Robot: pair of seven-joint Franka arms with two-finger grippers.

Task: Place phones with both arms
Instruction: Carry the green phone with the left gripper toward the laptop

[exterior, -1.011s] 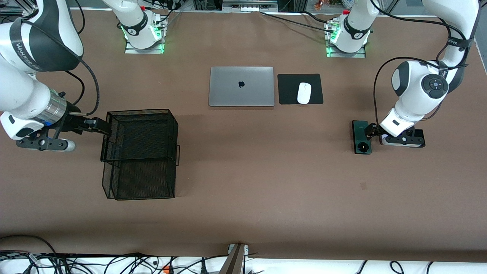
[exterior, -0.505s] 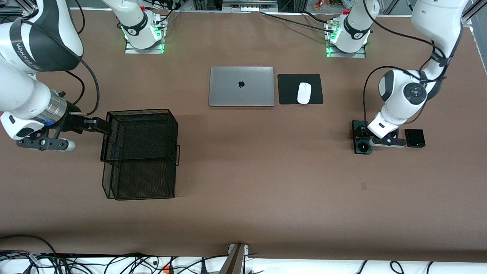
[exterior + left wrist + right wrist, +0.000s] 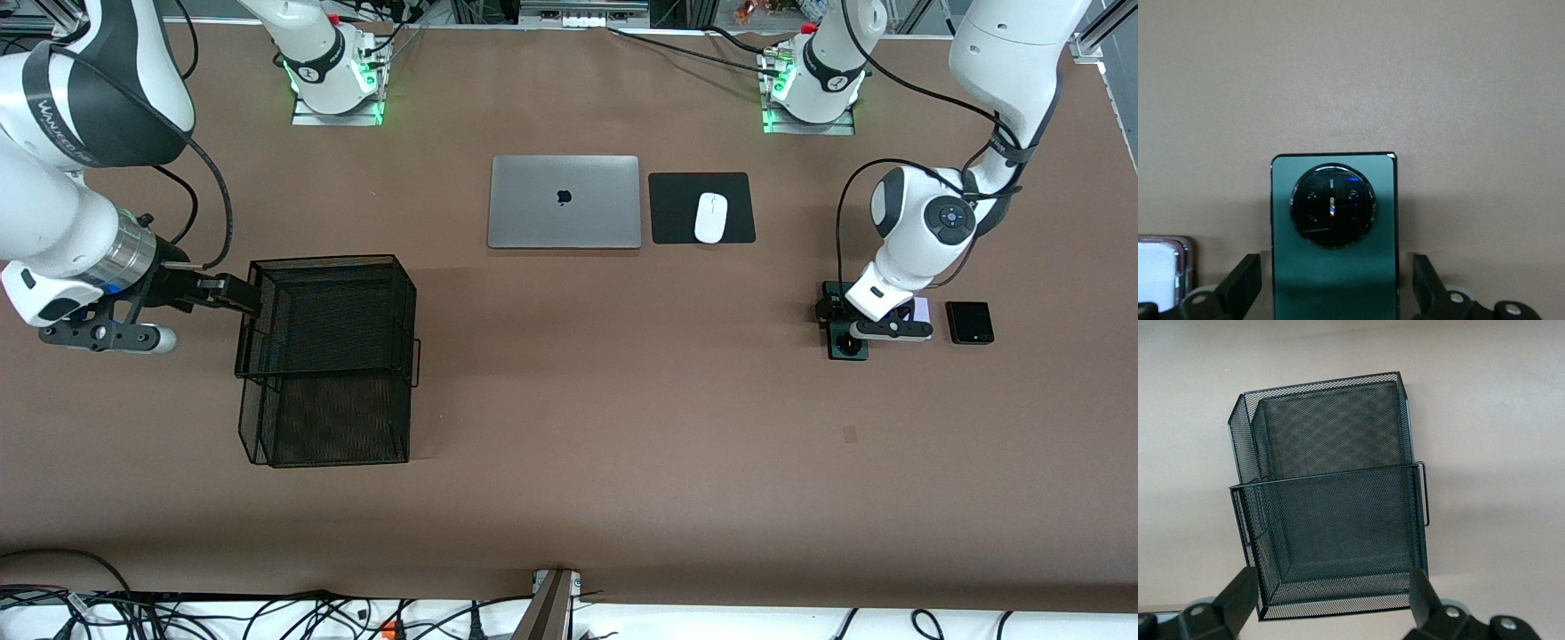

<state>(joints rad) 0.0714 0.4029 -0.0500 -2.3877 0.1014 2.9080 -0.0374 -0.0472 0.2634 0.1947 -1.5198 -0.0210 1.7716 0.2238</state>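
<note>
Left gripper (image 3: 836, 313) down low at the left arm's end of the table, right over the green phone (image 3: 845, 342). Fingers (image 3: 1241, 288) spread wide, one on each long side of the phone, not squeezing it, holding nothing. Green phone flat on the brown table (image 3: 622, 400), round black camera ring facing up at the end nearer the front camera. Much of the phone hidden under the wrist in the front view. In the left wrist view, green phone (image 3: 1335, 233) plainly between the two black fingers, with small gaps on both sides.

White phone (image 3: 922, 308) flat on the table just beside the green one, mostly covered by the arm. A corner of it also in the left wrist view (image 3: 1158, 270). Black phone (image 3: 969, 321) a bit farther toward that same end of the table, flat, with a tiny green light on it. All three phones in a row, close together, none lifted.

Right gripper (image 3: 233, 296) at the right arm's end of the table, high above the edge of the black wire basket (image 3: 324, 356). Fingers wide open, with the whole basket below them in the right wrist view (image 3: 1331, 540); not touching it. Basket with two levels, nothing inside.

Silver laptop (image 3: 564, 202) shut, near the arm bases. White mouse (image 3: 710, 217) on a black pad (image 3: 676, 209) beside it.
</note>
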